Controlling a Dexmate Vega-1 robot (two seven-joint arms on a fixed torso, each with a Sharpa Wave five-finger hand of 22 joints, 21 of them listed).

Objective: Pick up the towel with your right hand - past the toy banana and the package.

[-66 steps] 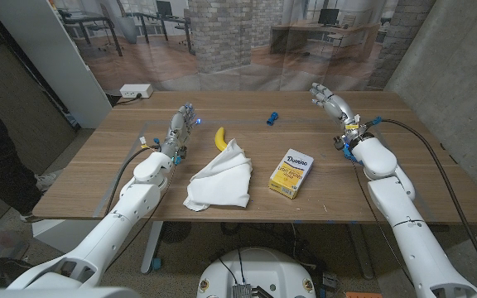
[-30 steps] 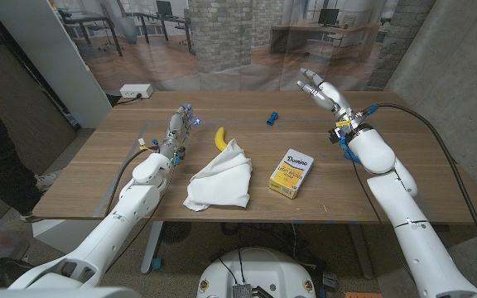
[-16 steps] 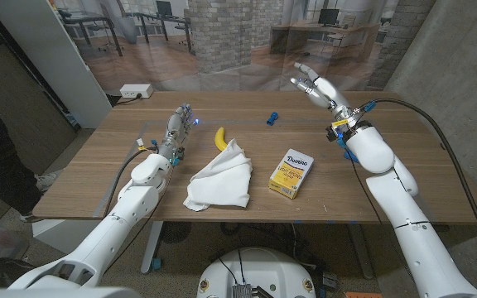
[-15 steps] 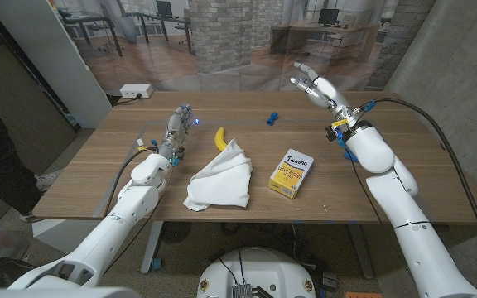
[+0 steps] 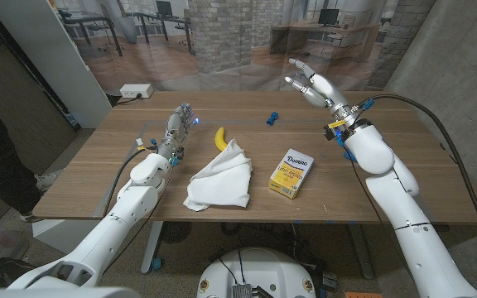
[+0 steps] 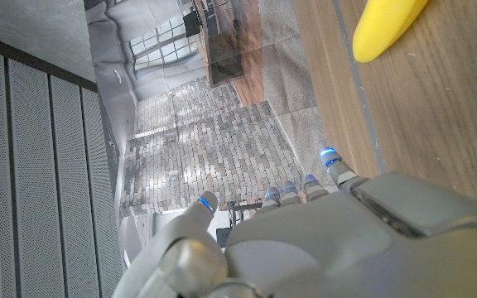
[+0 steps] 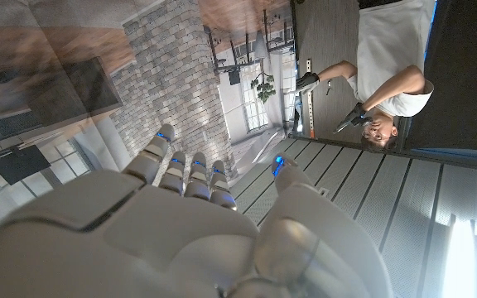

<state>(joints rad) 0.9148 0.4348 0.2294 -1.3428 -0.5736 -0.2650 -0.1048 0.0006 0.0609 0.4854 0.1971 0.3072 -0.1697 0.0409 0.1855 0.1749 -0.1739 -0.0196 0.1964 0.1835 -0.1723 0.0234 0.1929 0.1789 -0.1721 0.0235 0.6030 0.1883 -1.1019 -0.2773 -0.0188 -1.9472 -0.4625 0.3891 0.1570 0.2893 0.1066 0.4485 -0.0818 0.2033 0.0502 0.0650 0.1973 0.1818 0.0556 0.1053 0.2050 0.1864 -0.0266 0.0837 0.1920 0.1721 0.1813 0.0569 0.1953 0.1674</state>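
Observation:
A white towel lies crumpled at the table's front middle. Just behind it lies the yellow toy banana, whose tip shows in the left wrist view. A yellow Domino package lies to the towel's right. My right hand is raised in the air above the table's far right part, fingers spread, holding nothing; its back shows in the right wrist view. My left hand is held above the table left of the banana, fingers stretched out and empty, its back in the left wrist view.
A small blue object lies at the table's far middle. A white power strip sits on the table's far left corner. A grey panel stands at the left. A person appears in the right wrist view, away from the table.
My right hand has risen higher above the table's far right and swung left through the air, fingers still spread. The left arm, towel, banana and package have not moved.

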